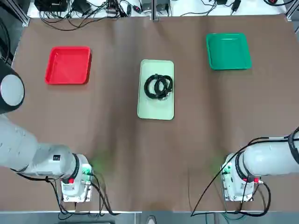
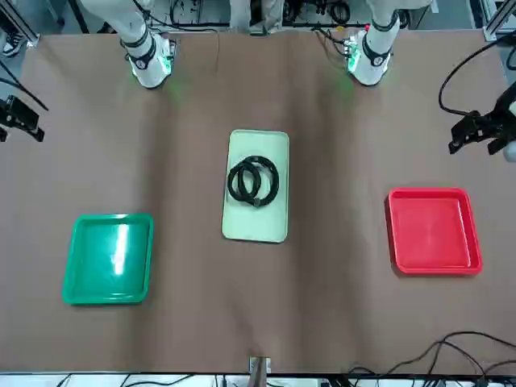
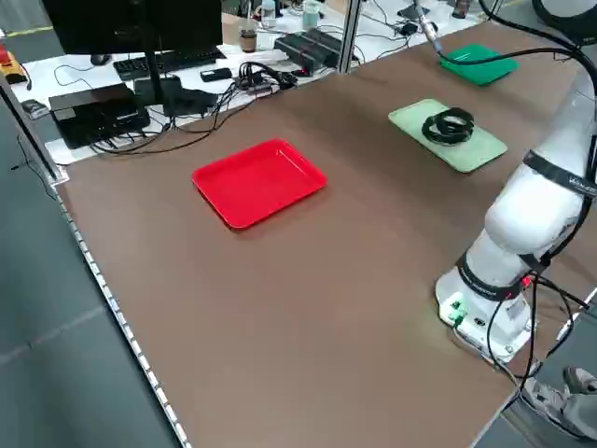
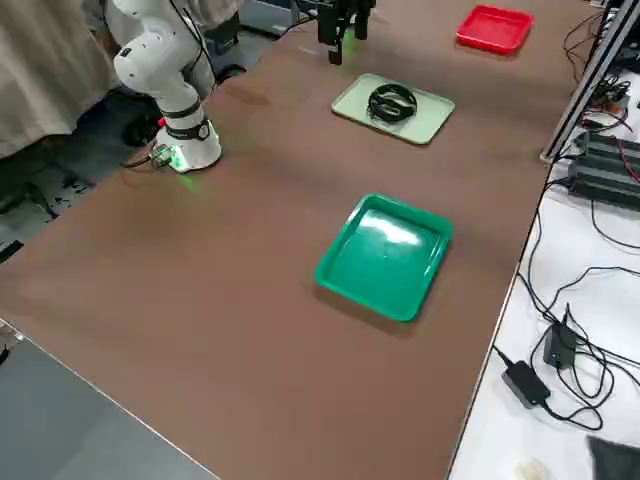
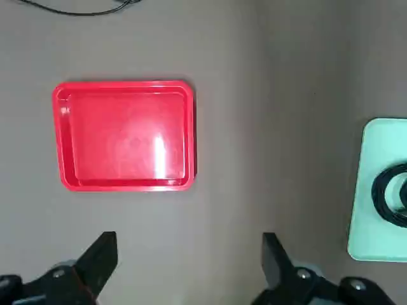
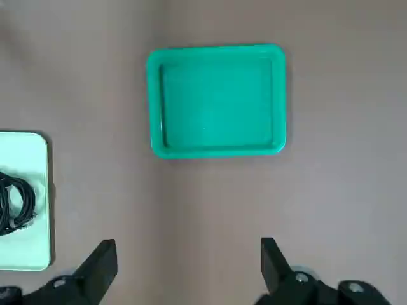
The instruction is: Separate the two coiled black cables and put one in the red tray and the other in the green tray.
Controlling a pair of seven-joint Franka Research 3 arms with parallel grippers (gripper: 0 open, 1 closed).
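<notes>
The two coiled black cables (image 1: pixel 159 87) lie overlapping in the middle of the table, one loop partly across the other (image 2: pixel 253 181). They rest on a pale mint tray (image 1: pixel 156 109). The red tray (image 1: pixel 68 65) sits at the far left with nothing in it. At the far right, the green tray (image 1: pixel 228 51) is likewise bare. My left gripper (image 5: pixel 187 260) hovers open high over the table, short of the red tray (image 5: pixel 124 135). In the same way, my right gripper (image 6: pixel 187 267) hangs open short of the green tray (image 6: pixel 216 100). Neither touches anything.
Both arm bases (image 1: pixel 74 184) (image 1: pixel 238 179) stand at the near edge of the brown table. Loose wires and electronics (image 1: pixel 93 9) lie beyond the far edge. A monitor and keyboard (image 3: pixel 140 65) sit beyond the table's far edge.
</notes>
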